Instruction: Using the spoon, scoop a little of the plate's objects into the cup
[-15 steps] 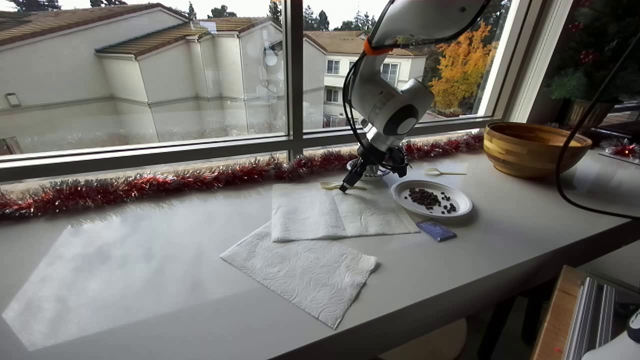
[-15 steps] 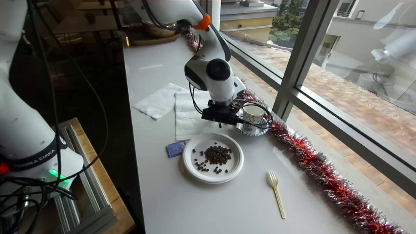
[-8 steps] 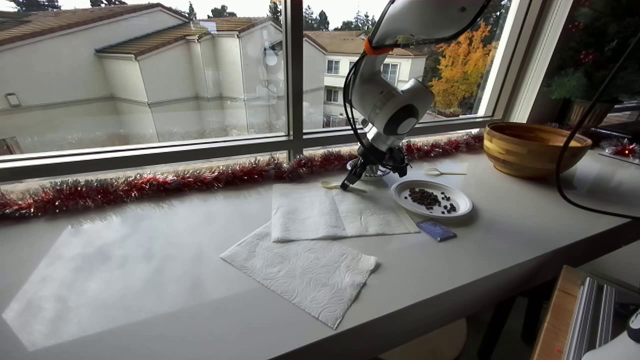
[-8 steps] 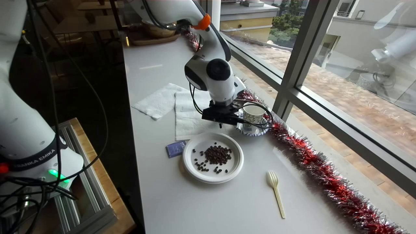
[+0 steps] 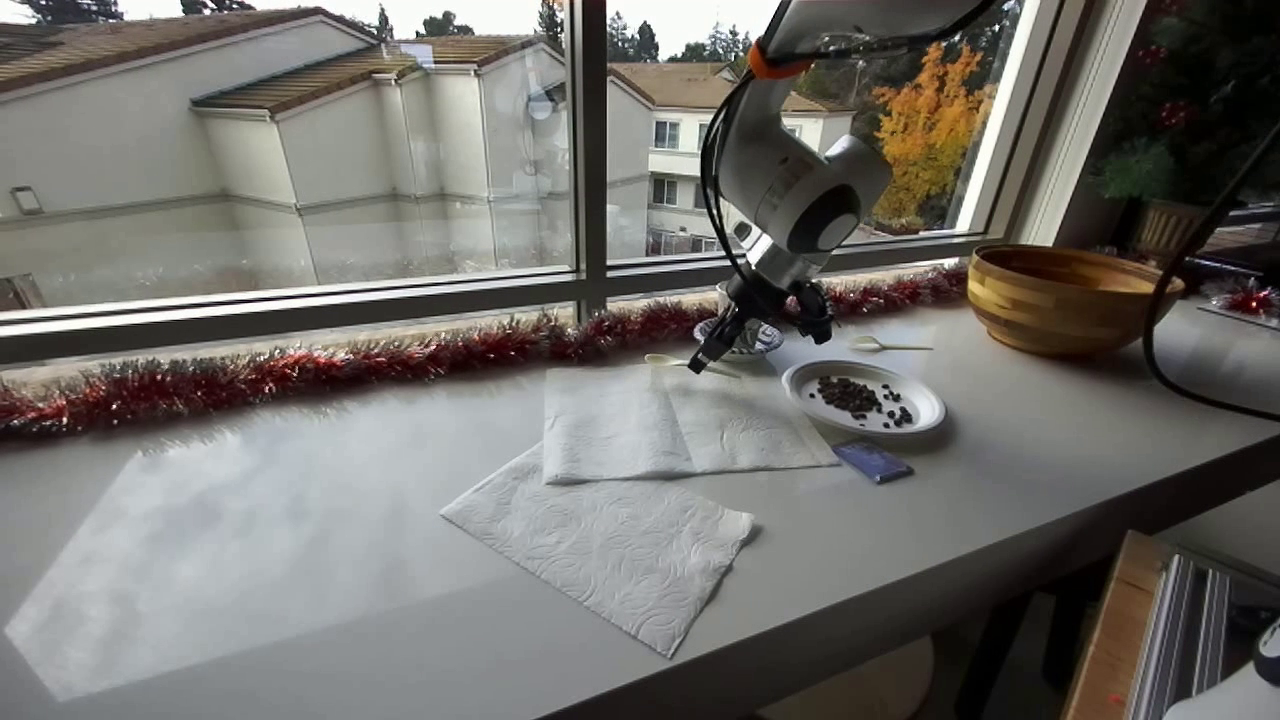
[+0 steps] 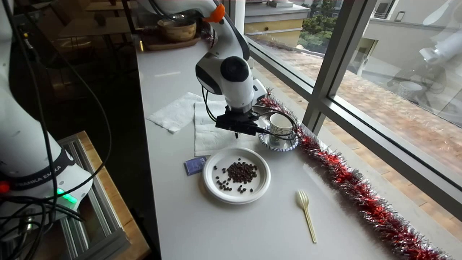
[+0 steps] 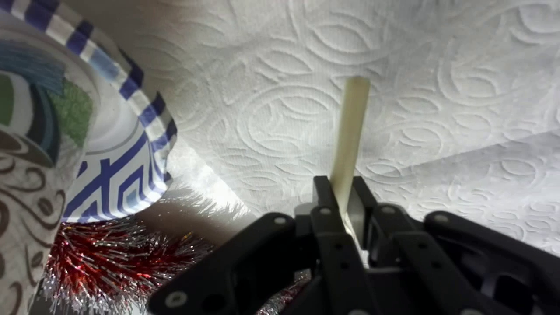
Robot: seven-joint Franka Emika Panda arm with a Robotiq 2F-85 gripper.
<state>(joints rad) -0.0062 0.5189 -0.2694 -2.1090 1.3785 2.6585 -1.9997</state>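
What the claw (image 7: 343, 189) pinches: spoon (image 7: 352, 127), just right of wrist-view centre; grasp done
Beans (image 6: 242, 172): on plate (image 6: 265, 180), scooping seemingly remains
Cup (image 6: 280, 127): pouring remains too

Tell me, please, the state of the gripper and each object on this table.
Spoon: held by handle
Gripper: shut on the spoon
Cup: upright on saucer
Dark pieces: heaped, some scattered
Plate: level, holding these pieces
Fork: lying flat
Paper towels: spread flat
Packet: flat; whether sealed, unclear
Big wooden bowl: upright, bottom hidden
Far wooden bowl: upright
Tinsel: stretched out
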